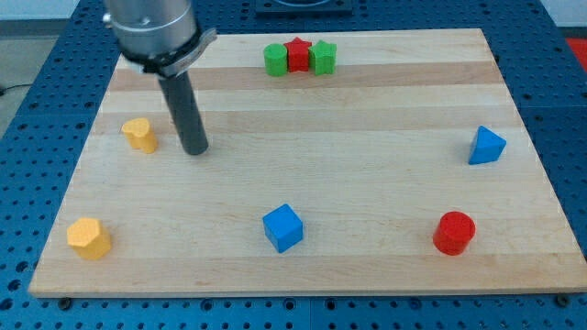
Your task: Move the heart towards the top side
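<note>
A yellow heart block [139,134] lies on the wooden board [367,174] near the view's left edge. My tip [195,149] rests on the board just to the right of the heart, apart from it by a small gap. The rod rises from the tip to the arm's grey body at the view's top left.
A yellow hexagon block [89,238] sits at the bottom left. A blue cube [282,227] and a red cylinder [454,232] lie near the bottom. A blue triangle block [486,146] is at the right. Green [275,60], red star [298,54] and green [323,58] blocks line the top edge.
</note>
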### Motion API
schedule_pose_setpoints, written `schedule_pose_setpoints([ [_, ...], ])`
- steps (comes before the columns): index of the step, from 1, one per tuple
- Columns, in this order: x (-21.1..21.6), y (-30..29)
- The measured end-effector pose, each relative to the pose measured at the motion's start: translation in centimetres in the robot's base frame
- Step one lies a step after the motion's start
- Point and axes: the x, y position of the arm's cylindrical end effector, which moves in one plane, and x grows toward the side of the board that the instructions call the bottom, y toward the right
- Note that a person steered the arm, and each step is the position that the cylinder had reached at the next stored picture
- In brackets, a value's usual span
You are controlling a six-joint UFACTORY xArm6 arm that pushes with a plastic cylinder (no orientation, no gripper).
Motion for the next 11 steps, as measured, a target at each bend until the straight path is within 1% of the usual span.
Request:
schedule_pose_setpoints([
  [1, 0.9, -3.1],
  [2, 0.3, -7.7],
  [3, -0.5, -8.8],
  [6, -2.9, -6.3],
  [9, -7.6, -4.1],
  [11, -11.9, -4.1],
])
